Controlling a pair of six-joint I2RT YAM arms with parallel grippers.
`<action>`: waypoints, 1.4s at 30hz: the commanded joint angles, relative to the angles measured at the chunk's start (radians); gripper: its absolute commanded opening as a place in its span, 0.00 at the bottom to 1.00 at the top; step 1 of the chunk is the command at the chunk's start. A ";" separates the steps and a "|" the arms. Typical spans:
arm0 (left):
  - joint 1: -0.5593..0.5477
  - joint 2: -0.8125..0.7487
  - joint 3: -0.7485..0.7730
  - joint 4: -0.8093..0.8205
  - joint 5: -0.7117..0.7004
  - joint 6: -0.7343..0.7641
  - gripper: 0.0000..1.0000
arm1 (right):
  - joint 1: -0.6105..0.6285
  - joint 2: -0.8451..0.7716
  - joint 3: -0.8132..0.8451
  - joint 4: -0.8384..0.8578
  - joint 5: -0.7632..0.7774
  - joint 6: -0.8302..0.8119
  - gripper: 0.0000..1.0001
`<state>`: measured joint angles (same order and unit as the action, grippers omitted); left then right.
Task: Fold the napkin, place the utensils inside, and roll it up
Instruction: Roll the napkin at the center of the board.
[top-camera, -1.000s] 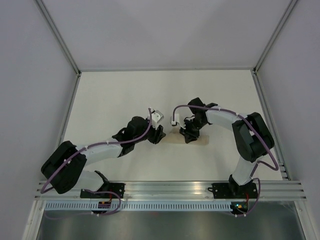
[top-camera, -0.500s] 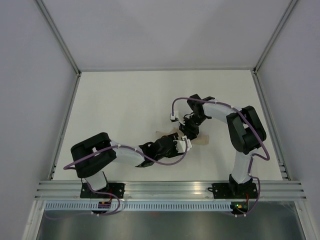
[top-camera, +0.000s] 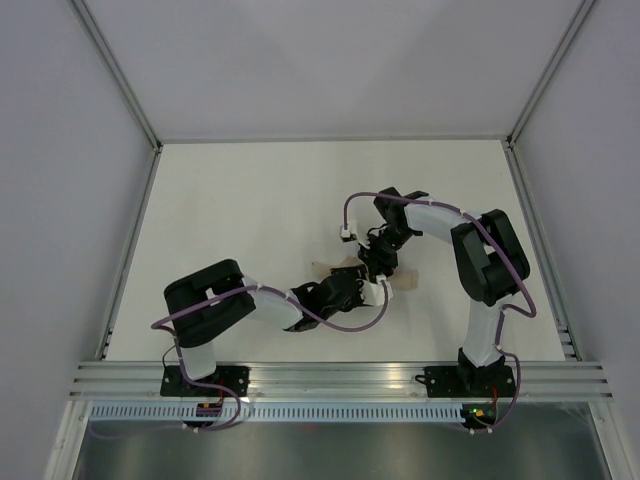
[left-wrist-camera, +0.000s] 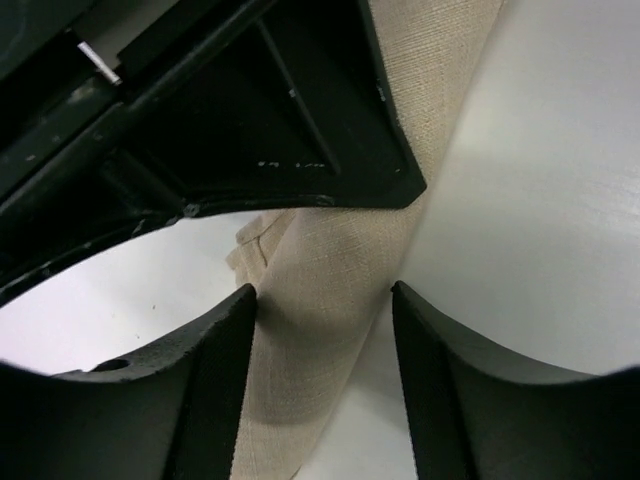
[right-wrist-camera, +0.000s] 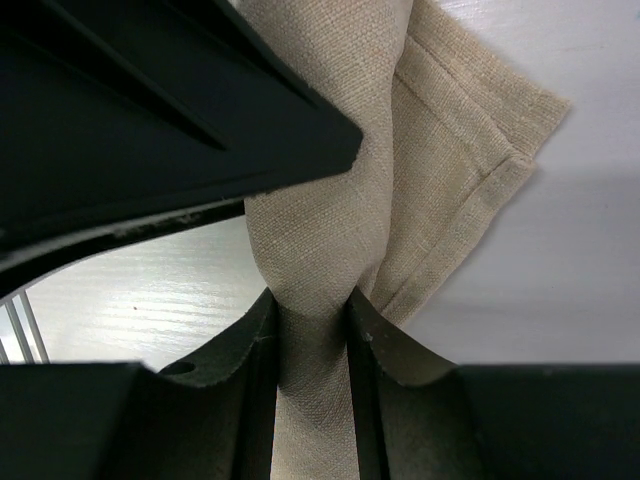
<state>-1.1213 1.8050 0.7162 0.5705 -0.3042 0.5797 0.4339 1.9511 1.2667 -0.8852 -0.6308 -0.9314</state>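
White table (top-camera: 230, 200) fills the middle of the overhead view, and at its near edge a metal rail (top-camera: 340, 375) carries the bases of both arms. From the base at the near left, the left arm (top-camera: 205, 300) lies low and stretches to the right, toward the centre of the table. From the near right, the right arm (top-camera: 490, 260) rises, bends and reaches back to the left. Purple cables (top-camera: 340, 325) run along both arms.

The two grippers meet just in front of the centre, close together, over the napkin (top-camera: 404, 283). It lies on the table as a slim tan roll, and only its two ends show from above.

The left gripper (top-camera: 350, 283) has its jaws apart and stands astride the roll. In its wrist view one finger (left-wrist-camera: 190, 400) lies against the cloth, while beside the other finger (left-wrist-camera: 460, 400) a thin strip of table shows.

The right gripper (top-camera: 376, 264) is pressed tight on the napkin. In its wrist view the fingers (right-wrist-camera: 230, 390) squeeze the cloth into a narrow waist, and beyond them a hemmed corner spreads flat on the table.

Behind the table, plain grey walls (top-camera: 330, 60) close the space, with metal posts (top-camera: 115, 70) in the corners.
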 joint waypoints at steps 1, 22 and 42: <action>-0.005 0.042 0.037 -0.063 0.037 0.043 0.60 | 0.014 0.112 -0.059 0.035 0.083 -0.020 0.29; 0.041 0.096 0.127 -0.296 0.283 -0.136 0.02 | 0.002 0.059 -0.036 0.042 0.057 0.048 0.56; 0.150 0.122 0.241 -0.504 0.516 -0.204 0.02 | -0.155 -0.089 0.022 0.037 -0.081 0.181 0.77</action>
<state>-0.9890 1.8629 0.9615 0.2459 0.0753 0.4679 0.3218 1.9194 1.2636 -0.8642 -0.6781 -0.7612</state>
